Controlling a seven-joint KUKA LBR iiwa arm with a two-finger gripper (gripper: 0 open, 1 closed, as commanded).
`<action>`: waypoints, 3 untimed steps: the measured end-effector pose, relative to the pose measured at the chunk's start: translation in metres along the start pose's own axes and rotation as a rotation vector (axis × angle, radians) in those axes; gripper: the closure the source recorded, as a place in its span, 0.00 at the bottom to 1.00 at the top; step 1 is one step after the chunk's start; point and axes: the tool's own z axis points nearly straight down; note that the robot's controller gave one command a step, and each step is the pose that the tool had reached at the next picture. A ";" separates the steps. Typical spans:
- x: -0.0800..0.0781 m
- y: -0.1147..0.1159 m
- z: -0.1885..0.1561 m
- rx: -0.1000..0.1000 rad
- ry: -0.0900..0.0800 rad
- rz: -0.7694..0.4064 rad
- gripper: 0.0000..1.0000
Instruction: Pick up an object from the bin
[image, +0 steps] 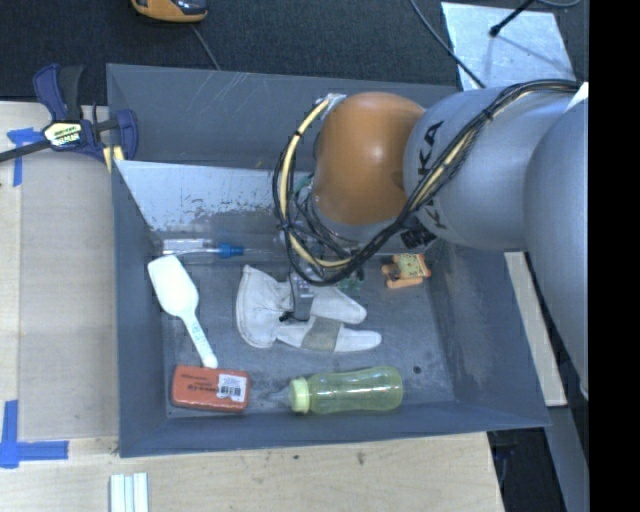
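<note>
Claw (300, 303) low on the crumpled white glove (258, 312) mid-bin, perhaps in contact; apart or together, unclear.

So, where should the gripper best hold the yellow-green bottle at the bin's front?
Probably mid-body, from straight above, closing across its width: the bottle lies on its side, and its body is evenly wide there, while the cap end narrows.

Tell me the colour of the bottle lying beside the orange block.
The bottle is pale yellow-green, seen in the camera view.
</note>
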 end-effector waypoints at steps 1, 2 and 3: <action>-0.008 -0.018 0.037 -0.001 -0.006 0.060 0.00; 0.009 -0.051 0.068 -0.001 -0.004 0.117 1.00; 0.008 -0.051 0.068 -0.001 -0.004 0.117 1.00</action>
